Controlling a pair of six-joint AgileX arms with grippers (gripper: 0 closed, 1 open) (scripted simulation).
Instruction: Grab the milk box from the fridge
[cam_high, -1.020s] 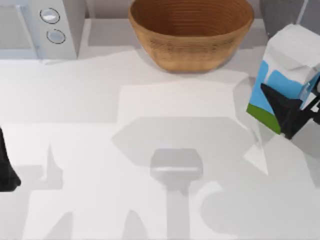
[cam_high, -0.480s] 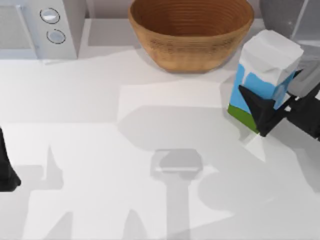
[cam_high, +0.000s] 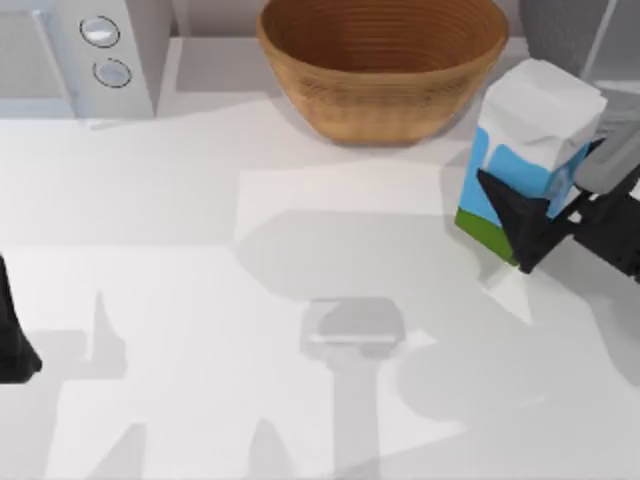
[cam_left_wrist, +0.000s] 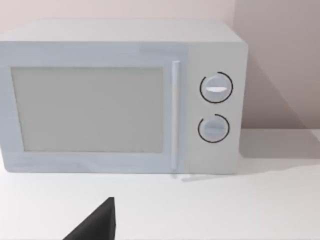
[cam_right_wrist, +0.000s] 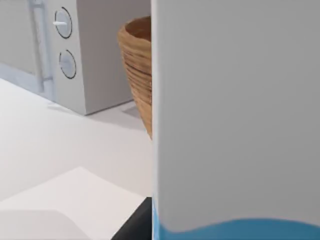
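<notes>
Top view: the right gripper (cam_high: 540, 225) has its fingers clamped on the milk box (cam_high: 530, 150), tilted above the table (cam_high: 200, 230) at the right side, just beside the wicker bowl (cam_high: 380, 60). Left gripper (cam_high: 15, 340) sits parked at the left edge; I cannot tell its finger state.

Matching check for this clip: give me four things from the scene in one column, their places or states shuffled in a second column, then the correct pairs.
Column one:
1. milk box
2. wicker bowl
3. microwave
4. left gripper

Column two:
A. top view's back left corner of the table
B. parked at the table's left edge
C. held by the right gripper on the right side
D. back centre of the table

Pairs: 1-C, 2-D, 3-A, 4-B
</notes>
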